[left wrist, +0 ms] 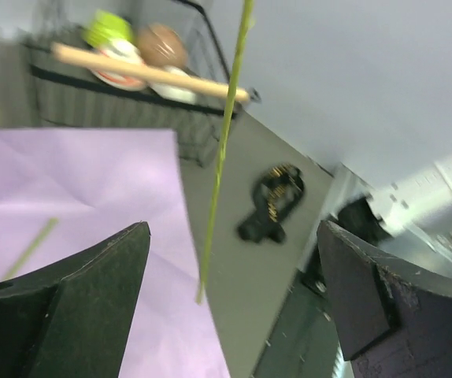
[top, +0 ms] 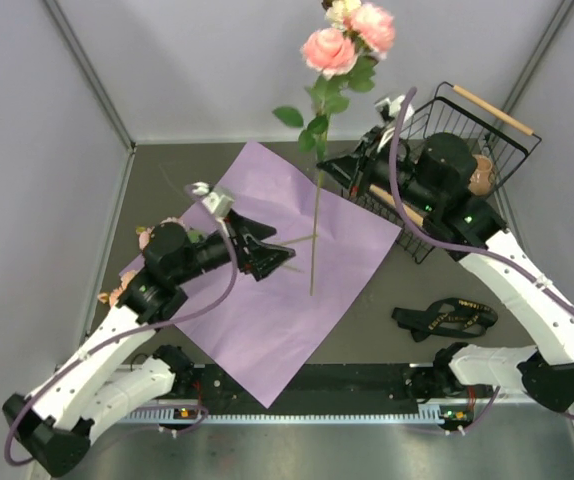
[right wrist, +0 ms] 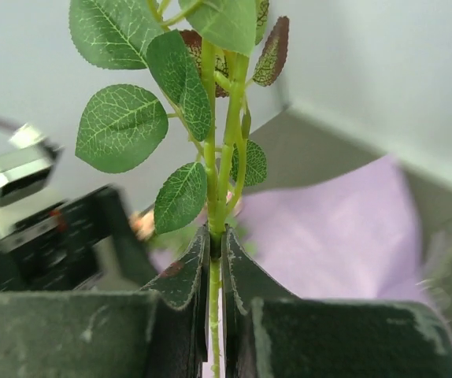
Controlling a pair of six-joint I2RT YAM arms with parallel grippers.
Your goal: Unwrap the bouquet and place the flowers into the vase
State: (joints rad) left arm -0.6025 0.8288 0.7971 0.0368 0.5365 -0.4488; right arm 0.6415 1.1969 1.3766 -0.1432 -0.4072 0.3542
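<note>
My right gripper (top: 327, 165) is shut on the green stems of the flowers (top: 333, 50), holding them upright above the table with pink and cream roses on top. In the right wrist view the jaws (right wrist: 216, 240) pinch the stem (right wrist: 214, 299) just below the leaves (right wrist: 124, 126). The long stem (top: 314, 230) hangs down over the pink-lilac paper sheet (top: 267, 320), which lies flat. My left gripper (top: 285, 252) stands open just left of the stem, holding nothing; its fingers (left wrist: 92, 291) frame the stem's lower end (left wrist: 202, 283). The black ribbon (top: 445, 318) lies on the table. The vase shows only faintly.
A black wire basket (top: 512, 150) with a wooden handle (top: 492, 108) stands at the back right, holding round pots. More flowers (top: 139, 240) lie at the paper's left edge, under my left arm. Grey walls close in the table on three sides.
</note>
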